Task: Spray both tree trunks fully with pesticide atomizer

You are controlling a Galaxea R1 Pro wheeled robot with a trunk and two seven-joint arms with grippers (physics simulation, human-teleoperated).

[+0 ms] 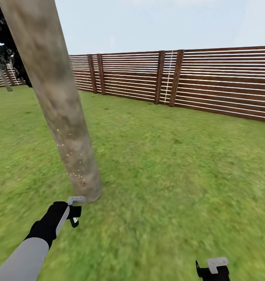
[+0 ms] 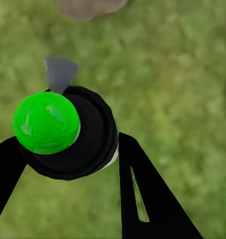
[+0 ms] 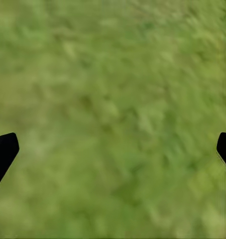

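A thick grey-tan tree trunk [image 1: 50,86] leans across the left of the head view, rooted in the grass [image 1: 167,175]. Tiny white pesticide specks [image 1: 75,166] dot its lower part. My left gripper [image 1: 74,212] hangs just in front of the trunk's base, low over the ground. In the left wrist view my left gripper [image 2: 68,144] is shut on the atomizer [image 2: 73,134], which shows here as a round black body with a bright green cap [image 2: 46,122] and a grey nozzle [image 2: 59,73] pointing towards the trunk base [image 2: 88,7]. My right gripper [image 3: 113,149] is open over bare grass, also at the head view's lower edge [image 1: 212,269].
A brown slatted wooden fence [image 1: 195,78] runs across the back and right of the lawn. At the far left by the fence stands another tree [image 1: 4,58] with dark leaves and a thin grey trunk. Open grass stretches to the right of the trunk.
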